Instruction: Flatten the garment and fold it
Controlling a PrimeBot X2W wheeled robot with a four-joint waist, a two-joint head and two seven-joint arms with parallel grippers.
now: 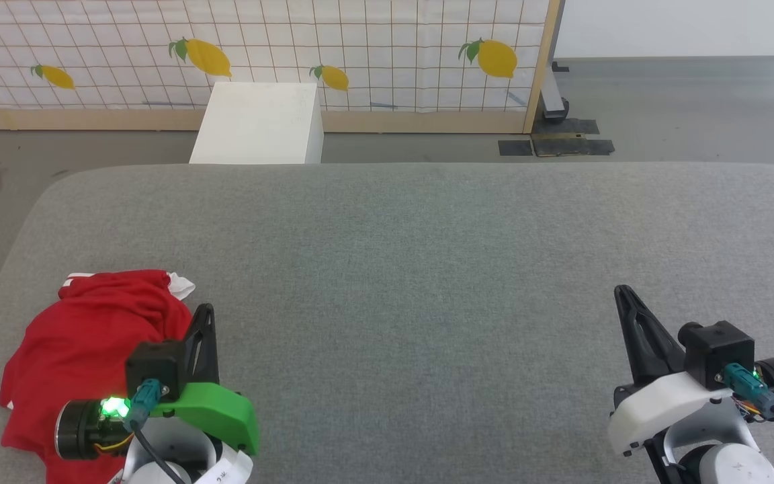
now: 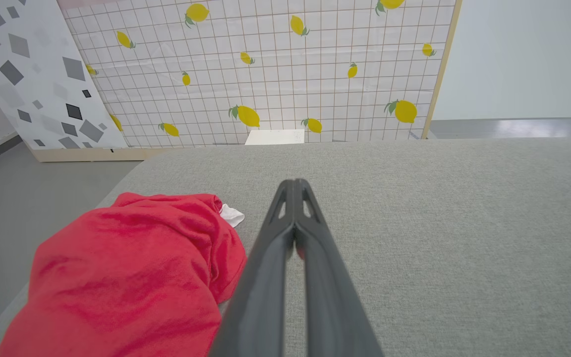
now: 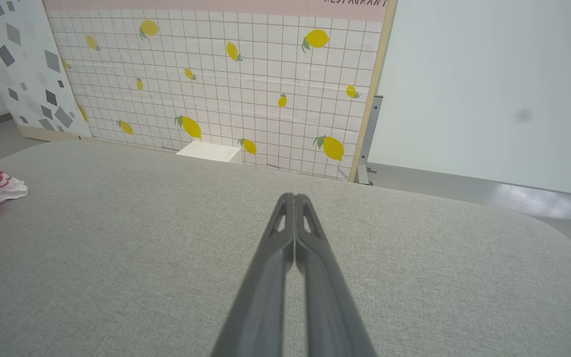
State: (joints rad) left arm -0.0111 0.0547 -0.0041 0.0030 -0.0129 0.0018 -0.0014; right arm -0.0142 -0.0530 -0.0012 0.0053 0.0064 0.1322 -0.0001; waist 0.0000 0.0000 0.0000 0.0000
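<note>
Lying crumpled on the grey cushion (image 1: 427, 269), the red jersey (image 1: 84, 336) has the left hand (image 1: 204, 310) just beside it, closed and empty; the right hand (image 1: 622, 292), also closed, sits well apart.

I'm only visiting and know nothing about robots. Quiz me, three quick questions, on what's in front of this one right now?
1. True or false: the red garment lies spread flat in the middle of the grey padded surface.
2. Which is nearer the garment? A. the left gripper B. the right gripper
3. Fill in: both grippers are ____, holding nothing.

Key: 1 false, it is bunched up at the surface's near left corner. 2 A. 3 shut.
</note>
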